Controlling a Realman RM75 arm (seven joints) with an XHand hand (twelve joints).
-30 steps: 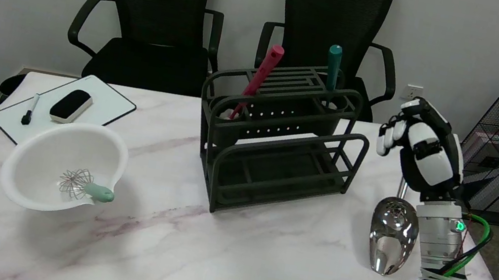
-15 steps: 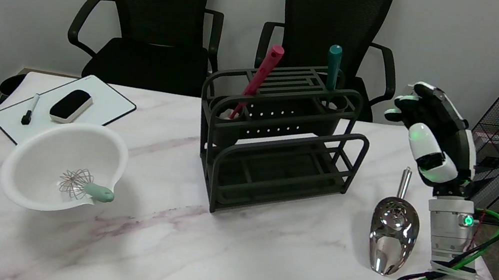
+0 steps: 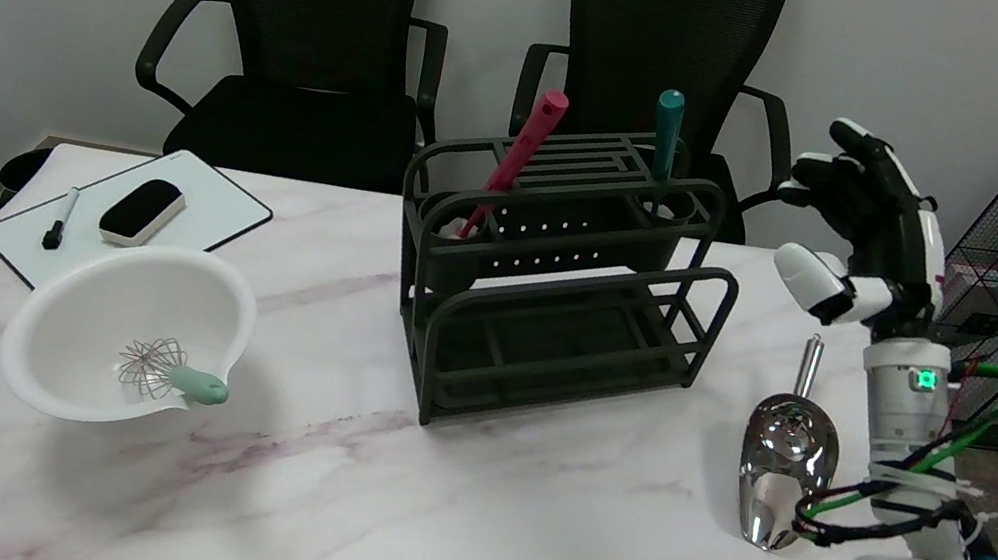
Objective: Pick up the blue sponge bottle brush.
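Right hand [image 3: 857, 229] is up in the air, fingers spread, holding nothing, off to the right of the dark rack [image 3: 559, 285] and roughly level w/ its top. Blue sponge bottle brush [image 3: 663, 145] stands upright in the rack's back right cup, only the teal handle showing (sponge end hidden in the cup, can't see it).

Step in hand, as I read it: the reach. Best to come in from the right at handle height, wrap fingers round the exposed part of the handle above the rim, then lift straight up so the hidden end clears the cup w/o tipping the rack.

Room: open air betw. hand and handle. Watch the rack's top rail just below the grip spot. Pink brush [image 3: 520, 157] stands well to the left, no bother. Metal scoop [image 3: 786, 460] lies on the surface under the arm; stay high. Surface edge is near on the right.
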